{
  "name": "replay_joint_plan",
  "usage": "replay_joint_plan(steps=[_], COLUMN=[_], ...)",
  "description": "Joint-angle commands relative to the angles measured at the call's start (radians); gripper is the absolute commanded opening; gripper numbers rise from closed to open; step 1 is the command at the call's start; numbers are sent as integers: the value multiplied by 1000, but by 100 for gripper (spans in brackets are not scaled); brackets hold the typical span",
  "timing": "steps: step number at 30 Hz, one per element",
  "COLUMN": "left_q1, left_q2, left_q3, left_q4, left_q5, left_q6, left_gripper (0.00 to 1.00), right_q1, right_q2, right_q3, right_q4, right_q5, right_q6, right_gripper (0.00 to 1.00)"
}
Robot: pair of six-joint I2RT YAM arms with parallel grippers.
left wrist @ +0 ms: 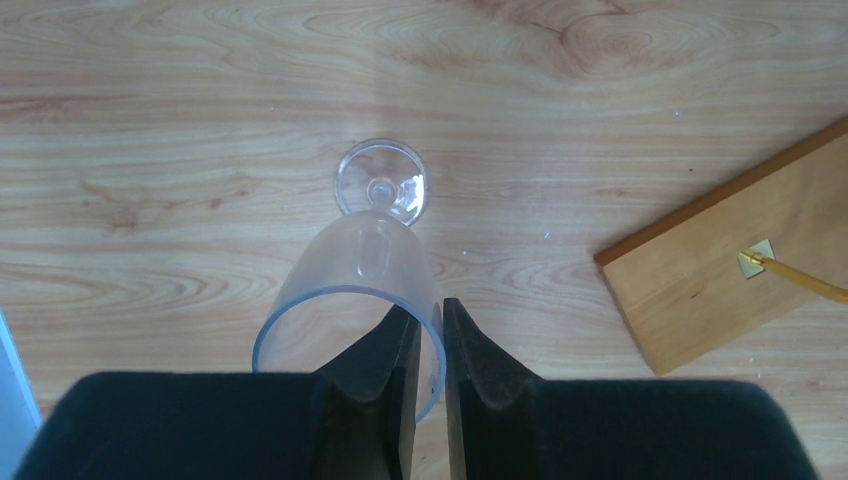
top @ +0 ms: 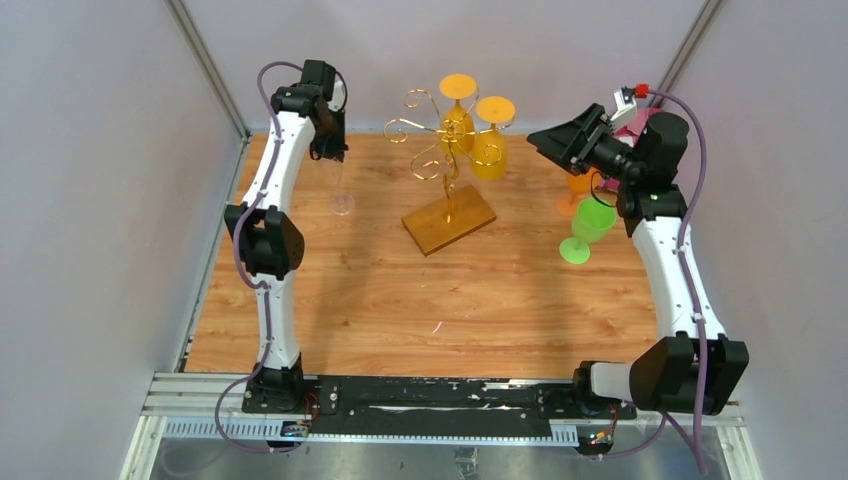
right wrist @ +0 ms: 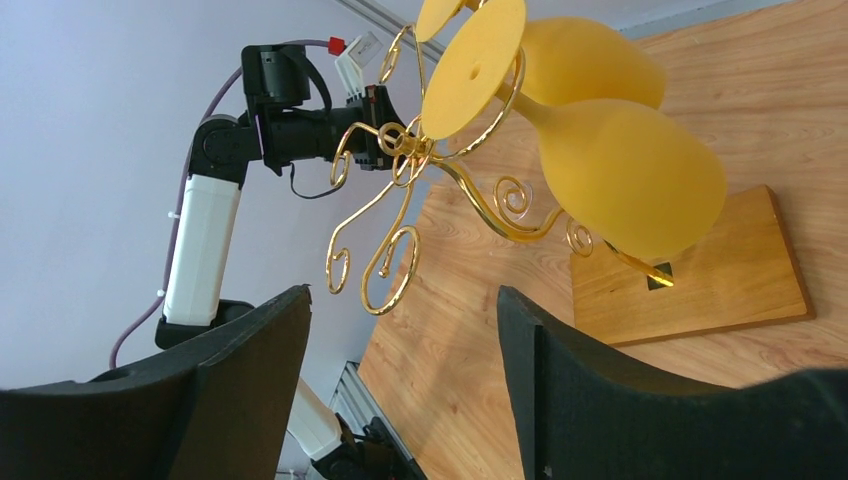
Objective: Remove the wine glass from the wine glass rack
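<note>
Happening now: looks like a one-by-one unload. One arm is busy with a clear glass down on the table, and the other is lined up on the yellow ones on the rack.
Up front: bare wooden table [top: 380,320] just past the arm bases.
Right side: green glass [top: 590,222] and orange glass [top: 578,188] stand upright beside the right arm, both off the rack.
Middle: wine glass rack [top: 450,222], wooden base flat on the table, gold wire curls up top.
Left side: left gripper [left wrist: 432,312] has just loosened around the rim of the clear wine glass [left wrist: 365,260]. The glass is upright with its foot down at the table, well apart from the rack base.
Further back: right gripper [right wrist: 402,300] has its jaws wide apart with nothing in them. It's aimed at the rack from the right, not touching.
Far end: two yellow wine glasses [right wrist: 630,175] hang upside down side by side from the wire arms, feet on top.
Next move (my guess): left lifts straight off so the clear one doesn't tip. Right closes gently round the nearer yellow bowl and slides the foot out along the wire, because yanking would probably drag the whole rack.
</note>
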Motion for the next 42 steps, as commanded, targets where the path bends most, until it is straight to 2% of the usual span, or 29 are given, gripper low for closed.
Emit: replay_joint_plan(steps=[1, 6, 13, 17, 19, 24, 26, 27, 29, 33, 35, 37, 42], left_q1=[2, 1, 1, 1, 1, -1, -9, -16, -37, -64, -69, -71, -75], left_q2=[0, -48, -145, -165, -177, -249, -312, -358, -485, -819, -943, -1010, -1063], left_q3=[2, 29, 35, 51, 61, 95, 78, 40, -123, -603, -782, -864, -911], left_q4=[-13, -13, -12, -13, -12, -9, 16, 52, 177, 623, 801, 870, 851], left_q5=[39, 65, 64, 66, 66, 63, 67, 67, 92, 199, 252, 292, 294], left_q6=[23, 25, 39, 39, 35, 33, 43, 41, 32, -50, -96, -124, -127], left_gripper=[24, 36, 43, 43, 40, 22, 7, 3, 0, 0, 0, 0, 0], right_q1=[-17, -17, -17, -17, -17, -15, -13, -11, -7, 9, 18, 29, 41], right_q2=[-2, -12, -13, -6, -3, 27, 52, 69, 115, 229, 284, 328, 399], right_q3=[-16, -28, -43, -62, -68, -54, -36, -23, 16, 83, 118, 155, 216], right_q4=[30, 39, 70, 101, 118, 161, 185, 198, 206, 315, 364, 379, 396], right_q5=[3, 6, 2, -2, -3, -5, -6, -4, 5, -18, -30, -35, -26], right_q6=[-25, -23, 8, 34, 48, 87, 112, 124, 143, 243, 290, 311, 327], right_gripper=[75, 78, 77, 75, 73, 67, 64, 63, 60, 51, 48, 45, 43])
